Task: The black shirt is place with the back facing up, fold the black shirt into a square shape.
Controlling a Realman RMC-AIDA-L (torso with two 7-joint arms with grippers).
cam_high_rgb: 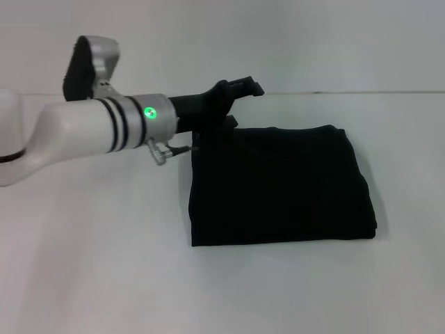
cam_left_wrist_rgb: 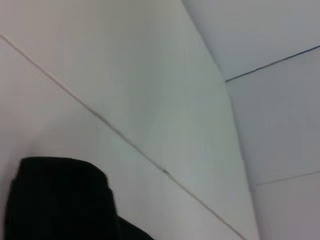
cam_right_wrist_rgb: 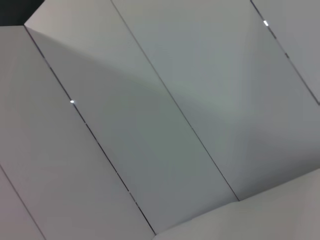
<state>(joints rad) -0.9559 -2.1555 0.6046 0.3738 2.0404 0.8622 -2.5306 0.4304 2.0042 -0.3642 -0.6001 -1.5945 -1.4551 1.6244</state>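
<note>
The black shirt (cam_high_rgb: 278,184) lies folded into a roughly square block on the white table, right of centre in the head view. No lettering shows on its upper side. My left gripper (cam_high_rgb: 245,104) reaches in from the left and hovers over the shirt's far left corner. Its jaws are spread in a fork with no cloth between them, so it is open. One finger (cam_high_rgb: 249,86) points past the far edge, the other sits low by the corner. A rounded black finger of my left gripper shows in the left wrist view. The right gripper is out of view.
The white table (cam_high_rgb: 104,264) stretches around the shirt on all sides. Its far edge meets a pale wall (cam_high_rgb: 313,42) just behind the shirt. The right wrist view shows only pale panels (cam_right_wrist_rgb: 165,125) with thin seams.
</note>
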